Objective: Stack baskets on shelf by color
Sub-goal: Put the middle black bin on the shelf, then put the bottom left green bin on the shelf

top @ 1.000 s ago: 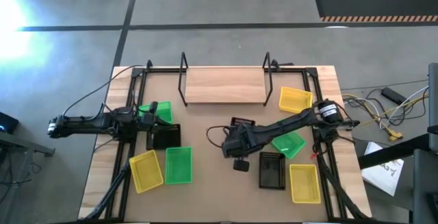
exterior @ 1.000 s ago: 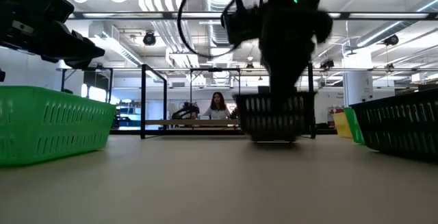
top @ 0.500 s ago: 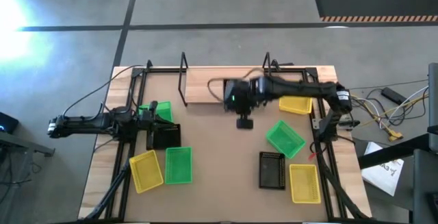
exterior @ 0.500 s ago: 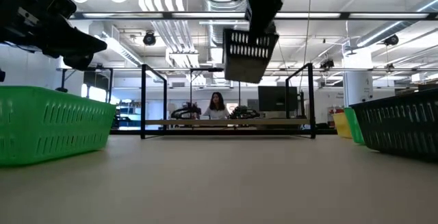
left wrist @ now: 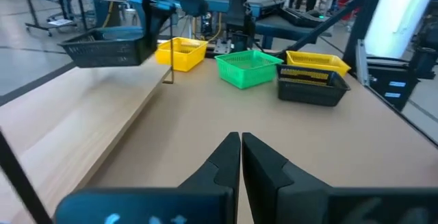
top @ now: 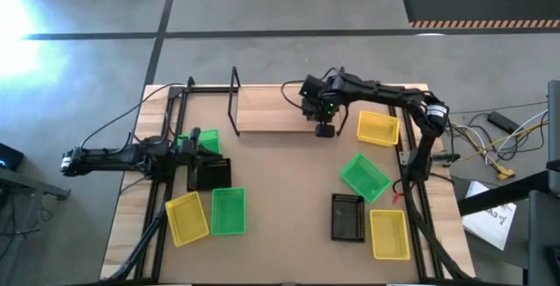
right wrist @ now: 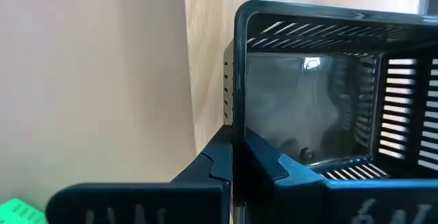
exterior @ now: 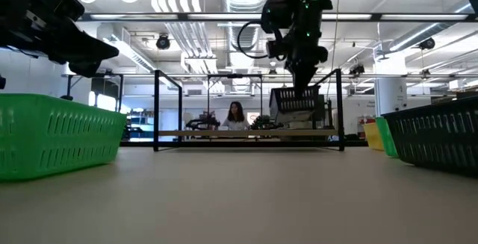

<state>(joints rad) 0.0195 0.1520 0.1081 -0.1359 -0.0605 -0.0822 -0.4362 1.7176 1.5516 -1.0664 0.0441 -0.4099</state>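
Observation:
My right gripper (top: 320, 118) reaches over the right end of the light wooden shelf (top: 267, 111) and is shut on a black basket (exterior: 297, 108). That basket sits close over the board; whether it touches, I cannot tell. My left gripper (left wrist: 241, 140) waits shut at the table's left side, over a green basket (top: 206, 136). A black basket (top: 210, 176), a yellow one (top: 186, 218) and two green ones (top: 228, 211) lie on the table's left. Two yellow baskets (top: 378, 129) (top: 389, 233), a green one (top: 365, 177) and a black one (top: 347, 217) lie on its right. My right gripper pinches one side wall of the black basket at its rim (right wrist: 234, 125), one finger (right wrist: 212, 159) outside the wall and one (right wrist: 274, 162) inside. It comes from above, pointing down. The basket hangs below it, open side up and roughly level.
Black wire uprights (top: 234, 102) (top: 341, 80) stand at both ends of the shelf, the right one close beside the held basket. Black frame rails (top: 171, 146) run along both table sides. A person (exterior: 236, 115) sits in the room beyond the table.
My right gripper lifted the black basket off the middle of the table, carried it up and toward the far edge over the shelf, then moved toward the shelf's right end and lowered it close to the board. It stayed shut on the basket throughout.

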